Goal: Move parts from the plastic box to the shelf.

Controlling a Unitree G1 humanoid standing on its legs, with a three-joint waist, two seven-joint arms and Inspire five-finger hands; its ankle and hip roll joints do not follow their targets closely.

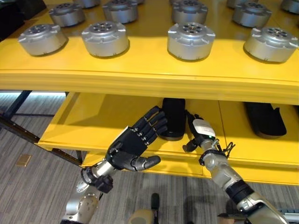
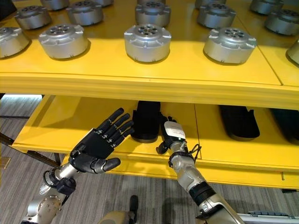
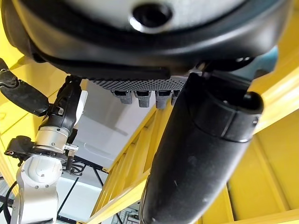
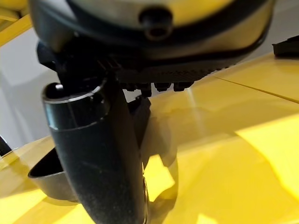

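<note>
Several round silver metal parts (image 1: 190, 41) stand in rows on the top level of the yellow shelf (image 1: 140, 74). On the lower level a long black part (image 1: 174, 119) lies flat. My right hand (image 1: 200, 133) is just right of it over the lower shelf's front, open with fingers straight and nothing in it. In the right wrist view its thumb (image 4: 98, 158) hangs above the yellow board, with the black part (image 4: 51, 179) beside it. My left hand (image 1: 135, 142) hovers in front of the lower shelf, left of the black part, open and empty.
A second black part (image 1: 265, 119) lies further right on the lower shelf (image 1: 93, 121). The top level's thick front edge (image 1: 149, 81) overhangs both hands. Grey floor (image 1: 37, 186) shows below, with a dark frame bar (image 1: 18, 128) at the left.
</note>
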